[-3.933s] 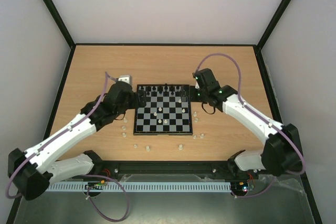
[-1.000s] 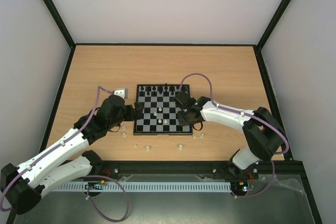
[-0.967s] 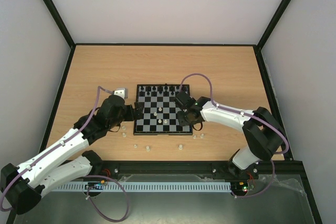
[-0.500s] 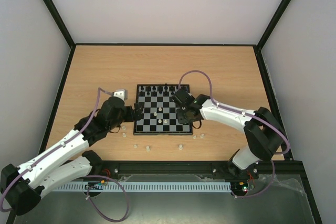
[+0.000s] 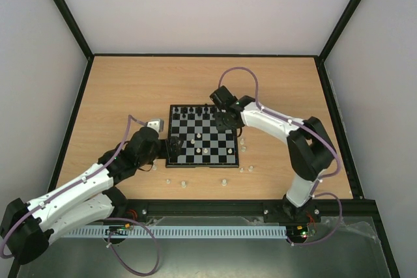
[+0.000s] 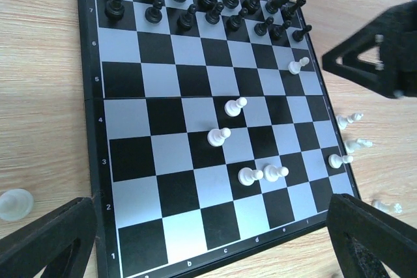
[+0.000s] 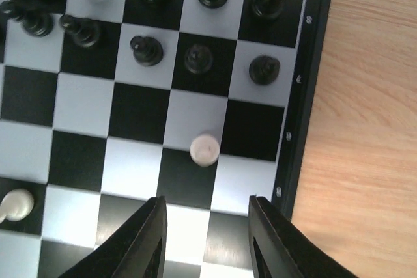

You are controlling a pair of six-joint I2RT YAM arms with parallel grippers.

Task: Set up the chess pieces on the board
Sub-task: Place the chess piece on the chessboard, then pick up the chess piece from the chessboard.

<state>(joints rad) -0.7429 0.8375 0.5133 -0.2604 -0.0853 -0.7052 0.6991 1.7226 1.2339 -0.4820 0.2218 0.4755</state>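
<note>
The board (image 5: 201, 164) lies mid-table, its black chess pieces (image 6: 195, 4) lined up in the two far rows. Several white pieces (image 6: 219, 137) stand scattered on the middle squares. My left gripper (image 6: 208, 249) hovers over the board's near left corner, open wide with nothing between its fingers (image 6: 45, 245). Over the far right part of the board, my right gripper (image 7: 207, 239) is open and empty. A white piece (image 7: 204, 150) stands upright just ahead of its fingertips, below the black pawns (image 7: 199, 58). From above, the left gripper (image 5: 171, 149) and right gripper (image 5: 221, 122) flank the board.
Loose white pieces lie on the wooden table: several right of the board (image 5: 245, 168), several in front of it (image 5: 223, 181) and left of it (image 5: 154, 159). One white piece (image 6: 14, 203) sits beside the board's left rim (image 6: 88, 96). Black frame rails bound the table.
My right gripper has moved from the board's near right side to its far right rows. My left gripper has shifted nearer along the board's left edge.
</note>
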